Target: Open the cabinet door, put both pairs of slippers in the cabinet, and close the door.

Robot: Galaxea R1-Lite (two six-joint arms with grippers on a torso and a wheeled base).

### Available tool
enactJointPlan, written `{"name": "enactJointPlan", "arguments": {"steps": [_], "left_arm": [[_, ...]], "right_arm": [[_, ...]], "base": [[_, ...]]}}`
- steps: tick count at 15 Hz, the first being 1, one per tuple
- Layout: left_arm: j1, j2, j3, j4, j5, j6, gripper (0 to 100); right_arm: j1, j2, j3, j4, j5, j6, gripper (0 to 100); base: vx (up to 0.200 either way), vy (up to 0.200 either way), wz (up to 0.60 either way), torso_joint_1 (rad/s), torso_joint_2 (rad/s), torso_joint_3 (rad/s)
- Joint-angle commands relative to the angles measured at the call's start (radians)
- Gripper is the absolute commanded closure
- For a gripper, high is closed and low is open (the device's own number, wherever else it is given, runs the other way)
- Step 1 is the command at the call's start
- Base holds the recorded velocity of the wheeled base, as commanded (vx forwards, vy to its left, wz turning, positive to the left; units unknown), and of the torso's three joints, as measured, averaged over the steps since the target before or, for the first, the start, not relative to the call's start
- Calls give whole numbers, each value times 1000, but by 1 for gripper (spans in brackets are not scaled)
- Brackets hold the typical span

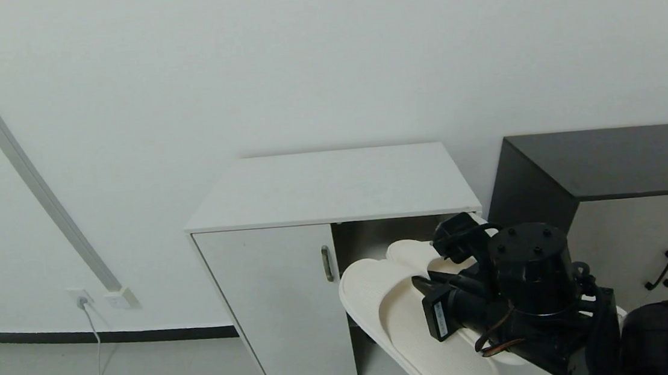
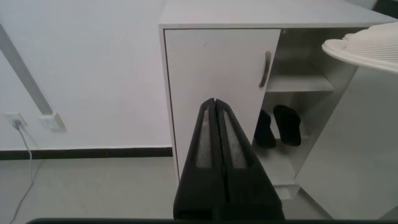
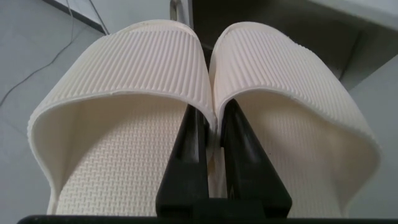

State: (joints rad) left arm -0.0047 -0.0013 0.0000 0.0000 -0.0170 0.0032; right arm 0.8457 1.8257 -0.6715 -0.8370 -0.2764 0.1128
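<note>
The white cabinet [image 1: 328, 188] has its left door [image 1: 271, 302] closed and its right side open. A pair of white slippers [image 1: 380, 298] hangs side by side in front of the open compartment, toes toward it. My right gripper [image 3: 214, 124] is shut on their two inner edges, pressed together. A pair of black slippers [image 2: 280, 127] stands on a lower shelf inside the cabinet. My left gripper [image 2: 215, 102] is shut on nothing, off to the cabinet's left and facing the closed door [image 2: 217, 81]. One white slipper [image 2: 367, 43] shows beside the opening.
A black-topped cabinet [image 1: 610, 163] with two dark handles stands to the right. The open right door [image 2: 354, 143] juts out beside the compartment. A wall socket with a cable [image 1: 84, 303] and bare floor lie to the left.
</note>
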Motion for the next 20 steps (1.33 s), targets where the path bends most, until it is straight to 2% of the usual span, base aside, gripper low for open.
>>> {"name": "enactJointPlan", "arguments": {"steps": [1,11,20], "left_arm": [[0,1,0,0,0,0,100],[0,1,0,0,0,-2,100],[0,1,0,0,0,-2,100]], "right_arm": [[1,6,1,-1,0,-1,100],[1,24,15,-42,0,-16,100],[3,38,18,-56,0,-18,100]], "base": [[0,0,0,-222,535,300],[0,0,0,-213,531,314],[0,0,0,-156,484,327]]}}
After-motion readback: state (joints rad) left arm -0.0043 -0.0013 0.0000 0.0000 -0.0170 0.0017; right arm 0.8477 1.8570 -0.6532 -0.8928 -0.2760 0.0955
